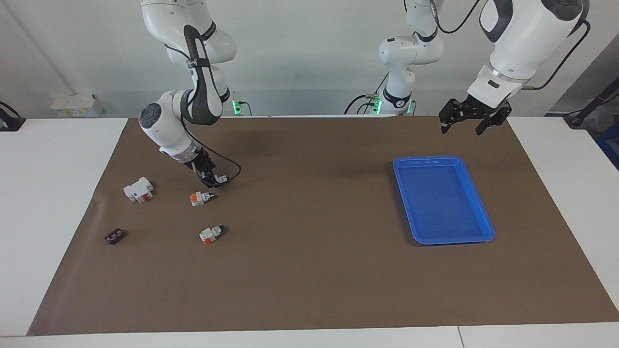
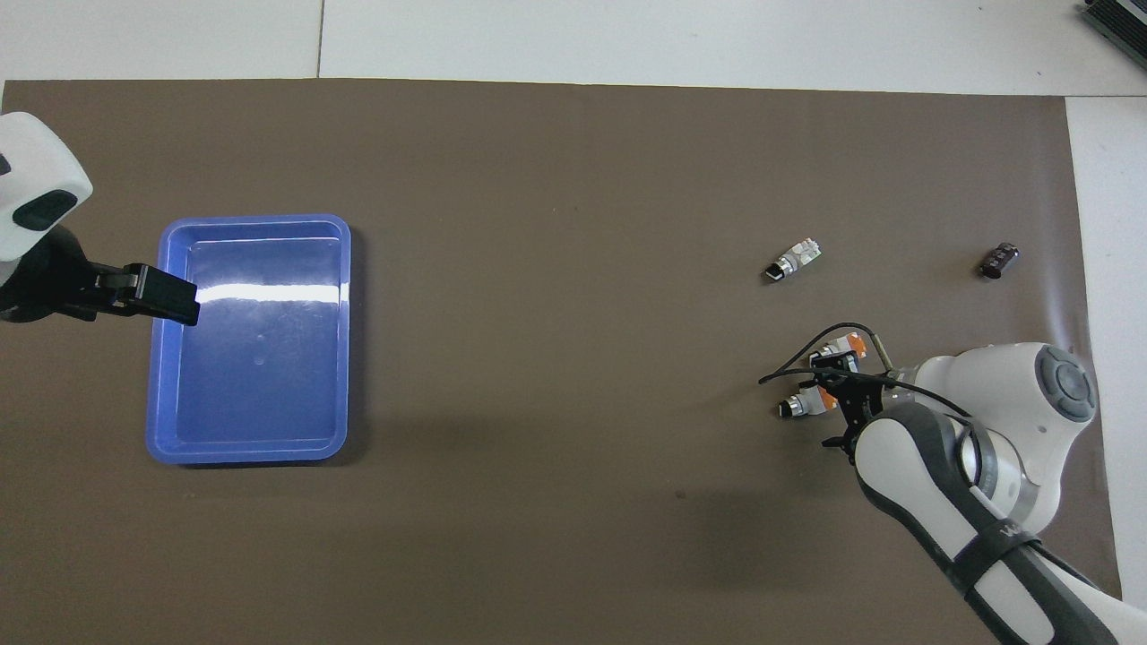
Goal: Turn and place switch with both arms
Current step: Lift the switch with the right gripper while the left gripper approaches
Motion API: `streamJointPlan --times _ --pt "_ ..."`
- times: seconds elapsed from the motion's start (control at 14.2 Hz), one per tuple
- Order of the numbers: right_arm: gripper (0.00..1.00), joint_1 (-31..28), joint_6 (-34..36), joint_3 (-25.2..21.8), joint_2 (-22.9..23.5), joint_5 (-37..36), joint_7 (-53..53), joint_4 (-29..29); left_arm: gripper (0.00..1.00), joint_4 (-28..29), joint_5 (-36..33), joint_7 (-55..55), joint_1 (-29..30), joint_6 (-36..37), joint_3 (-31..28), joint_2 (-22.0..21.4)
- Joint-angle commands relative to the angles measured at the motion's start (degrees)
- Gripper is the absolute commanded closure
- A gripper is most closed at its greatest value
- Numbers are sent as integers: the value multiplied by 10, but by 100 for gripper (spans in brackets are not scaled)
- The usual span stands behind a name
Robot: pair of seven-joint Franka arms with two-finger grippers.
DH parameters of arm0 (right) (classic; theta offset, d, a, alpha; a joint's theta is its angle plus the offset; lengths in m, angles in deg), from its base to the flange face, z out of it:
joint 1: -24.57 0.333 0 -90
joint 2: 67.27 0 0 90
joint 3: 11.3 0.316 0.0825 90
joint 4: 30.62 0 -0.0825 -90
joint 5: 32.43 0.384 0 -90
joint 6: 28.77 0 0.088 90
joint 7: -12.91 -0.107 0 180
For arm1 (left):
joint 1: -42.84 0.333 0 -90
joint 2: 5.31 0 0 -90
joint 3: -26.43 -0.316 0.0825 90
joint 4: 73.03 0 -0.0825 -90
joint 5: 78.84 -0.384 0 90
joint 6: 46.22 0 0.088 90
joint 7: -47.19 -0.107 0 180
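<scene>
While it lies flat, the switch (image 1: 200, 197) — white, orange — sits under the right claw (image 1: 216, 181), grip unclear.

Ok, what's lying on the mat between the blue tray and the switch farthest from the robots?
Nothing. Between the blue tray and that switch there is only bare brown mat. Both the facing and overhead views show this.
</scene>
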Motion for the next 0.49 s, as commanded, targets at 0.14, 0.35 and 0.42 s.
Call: streamJointPlan --times 0.14,0.35,0.42 --pt "100 -12 90 0 6 55 20 60 0 15 7 -7 5 3 1 -14" --pt "100 -31 233 1 1 57 14 158 0 15 7 -7 5 3 1 -14" --pt "100 -31 274 1 1 70 -9 186 0 15 7 -7 5 3 1 -14"
